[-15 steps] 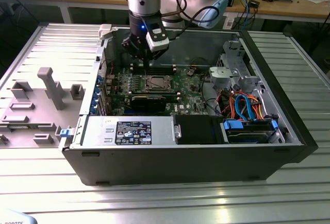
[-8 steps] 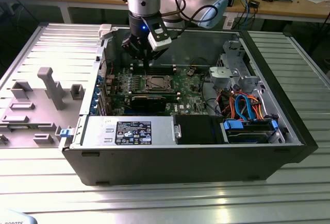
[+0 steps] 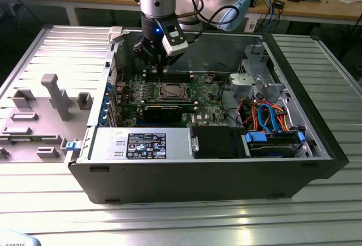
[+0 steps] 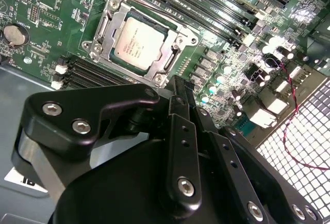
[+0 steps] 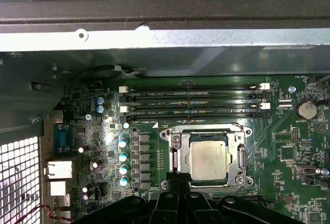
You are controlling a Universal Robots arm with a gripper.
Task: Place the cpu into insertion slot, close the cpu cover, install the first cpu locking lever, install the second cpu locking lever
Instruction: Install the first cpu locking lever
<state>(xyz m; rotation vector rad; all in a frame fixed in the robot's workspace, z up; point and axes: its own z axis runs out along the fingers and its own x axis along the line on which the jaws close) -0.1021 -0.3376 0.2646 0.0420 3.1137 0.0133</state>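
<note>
The green circuit motherboard (image 5: 289, 152) carries a dull silver-grey square metal cpu (image 5: 209, 160), ringed by the pale silvery metal-frame cpu cover (image 5: 176, 154). Black memory slots (image 5: 196, 100) on the motherboard have white end clips. Beside the motherboard, a white metal grille (image 5: 18, 177) shows a square-hole pattern.

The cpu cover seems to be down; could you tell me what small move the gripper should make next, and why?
I would probably lower the gripper a little toward the near edge of the insertion slot. The cpu already sits in it, the cpu cover lies flat around the chip, and the gripper hangs just over that edge.
</note>
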